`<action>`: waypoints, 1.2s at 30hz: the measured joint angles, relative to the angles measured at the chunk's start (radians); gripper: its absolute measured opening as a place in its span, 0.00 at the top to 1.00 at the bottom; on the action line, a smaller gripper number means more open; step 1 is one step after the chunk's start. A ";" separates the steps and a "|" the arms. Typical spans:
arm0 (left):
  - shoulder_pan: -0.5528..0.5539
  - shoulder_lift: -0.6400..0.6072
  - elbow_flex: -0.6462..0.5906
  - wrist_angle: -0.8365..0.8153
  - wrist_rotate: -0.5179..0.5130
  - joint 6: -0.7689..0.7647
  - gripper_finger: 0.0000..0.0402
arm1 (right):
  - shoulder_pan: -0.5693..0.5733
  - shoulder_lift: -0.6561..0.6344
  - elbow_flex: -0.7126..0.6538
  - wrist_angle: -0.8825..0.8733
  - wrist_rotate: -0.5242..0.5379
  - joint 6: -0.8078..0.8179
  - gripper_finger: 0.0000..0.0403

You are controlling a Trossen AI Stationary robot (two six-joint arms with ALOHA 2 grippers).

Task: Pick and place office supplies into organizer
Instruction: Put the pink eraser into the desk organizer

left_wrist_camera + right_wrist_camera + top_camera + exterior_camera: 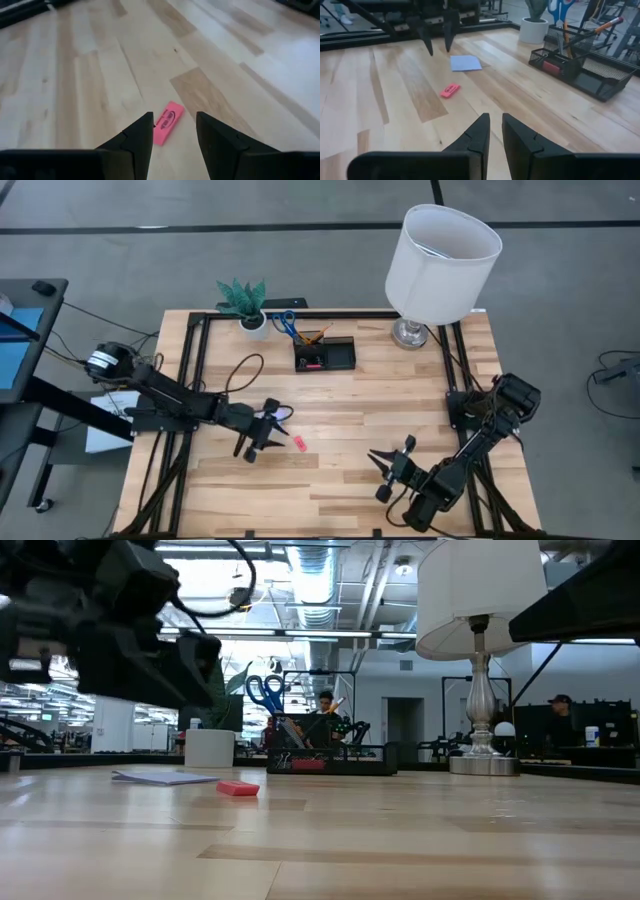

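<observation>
A pink eraser point(450, 90) and a lavender note pad point(466, 63) are seen at mid-frame. Blue scissors point(561, 8) are shown in a black mesh organizer point(600, 75), upper right.
</observation>
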 joint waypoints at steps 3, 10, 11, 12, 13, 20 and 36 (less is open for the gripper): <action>0.022 0.081 0.000 0.077 0.056 0.039 0.65 | 0.001 0.000 0.000 0.001 0.000 -0.024 0.89; 0.117 0.219 0.000 0.274 0.261 0.081 0.65 | 0.002 0.000 0.000 0.000 0.000 -0.082 0.89; 0.131 0.234 0.000 0.281 0.293 0.082 0.65 | 0.000 0.000 0.000 0.000 0.000 -0.094 0.89; 0.146 0.247 0.000 0.283 0.323 0.083 0.65 | -0.002 0.000 0.000 0.000 0.000 -0.102 0.89; 0.159 0.261 0.000 0.284 0.346 0.083 0.65 | -0.003 0.000 0.000 -0.001 0.000 -0.110 0.89; 0.208 0.341 0.027 0.283 0.368 0.161 0.65 | -0.020 0.000 0.000 -0.007 0.002 -0.178 0.89; 0.211 0.082 0.121 -0.152 0.290 0.067 0.65 | -0.027 -0.002 -0.045 0.028 0.211 -0.049 0.89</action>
